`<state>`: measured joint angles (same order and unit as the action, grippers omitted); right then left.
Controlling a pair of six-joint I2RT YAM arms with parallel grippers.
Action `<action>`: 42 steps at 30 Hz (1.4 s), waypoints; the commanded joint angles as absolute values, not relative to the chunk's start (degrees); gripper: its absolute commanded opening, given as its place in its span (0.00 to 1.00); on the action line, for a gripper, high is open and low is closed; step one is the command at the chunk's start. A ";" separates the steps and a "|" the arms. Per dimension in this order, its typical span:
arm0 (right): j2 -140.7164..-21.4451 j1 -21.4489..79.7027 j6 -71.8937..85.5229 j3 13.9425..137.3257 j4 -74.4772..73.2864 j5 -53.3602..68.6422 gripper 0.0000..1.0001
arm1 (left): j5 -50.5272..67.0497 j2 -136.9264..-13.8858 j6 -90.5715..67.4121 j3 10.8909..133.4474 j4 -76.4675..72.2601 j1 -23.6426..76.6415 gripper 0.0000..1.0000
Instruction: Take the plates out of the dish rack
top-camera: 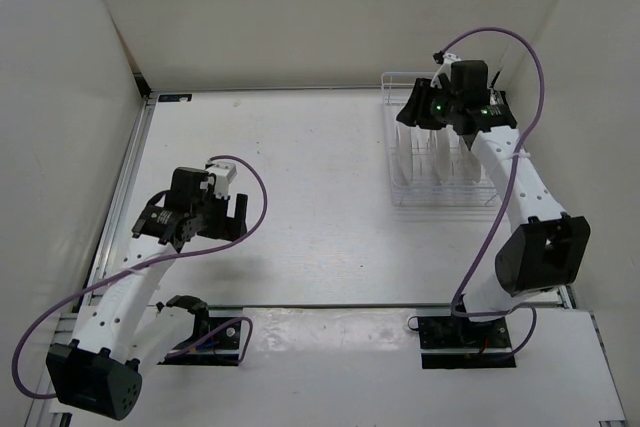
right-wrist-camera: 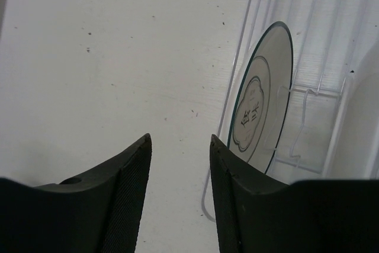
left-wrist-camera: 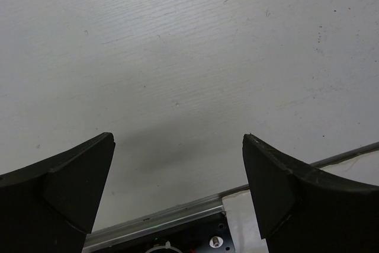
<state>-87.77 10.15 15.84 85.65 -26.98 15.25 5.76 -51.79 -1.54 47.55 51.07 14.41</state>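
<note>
We found the dish rack (top-camera: 440,189) at the far right of the white table (top-camera: 300,147), close to the right wall of the enclosure. The right arm reached over the rack's far left corner, with two green lights (top-camera: 436,105) lit on its wrist housing.

In the right wrist view, the right gripper (right-wrist-camera: 180,141) stood partly open, with a narrow gap between its dark fingers. Only bare table and the rack's outer wire showed in that gap, and the jaws held nothing. The green-rimmed plate (right-wrist-camera: 263,87) stood on edge in the rack's end slot, just beside the outer face of the right-hand finger (right-wrist-camera: 237,205) and outside the jaws. Its centre bore a scalloped emblem with dark marks, too blurred for us to read as writing. A thin ring ran inside the rim. A second plate (right-wrist-camera: 362,111), plain white, showed in part at the right edge of that view, further along the rack.

The left gripper (left-wrist-camera: 177,140) hung over bare table on the left side, well apart from the rack, with its jaws wide open and nothing between them.
</note>
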 commanded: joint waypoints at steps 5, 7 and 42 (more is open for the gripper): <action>-93.42 13.01 11.52 93.33 -31.37 5.10 0.44 | 5.10 -52.30 -1.67 49.74 51.85 14.24 1.00; -94.30 13.62 11.34 94.48 -31.90 3.35 0.43 | 5.10 -52.47 -1.76 49.66 51.77 14.33 1.00; -93.17 13.80 12.04 92.55 -27.51 0.26 0.48 | 5.45 -54.14 -1.67 49.92 52.12 14.24 1.00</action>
<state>-97.25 14.11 11.64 92.40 -29.98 1.21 5.30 -54.35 -1.54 47.77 52.29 14.39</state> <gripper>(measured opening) 0.482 1.000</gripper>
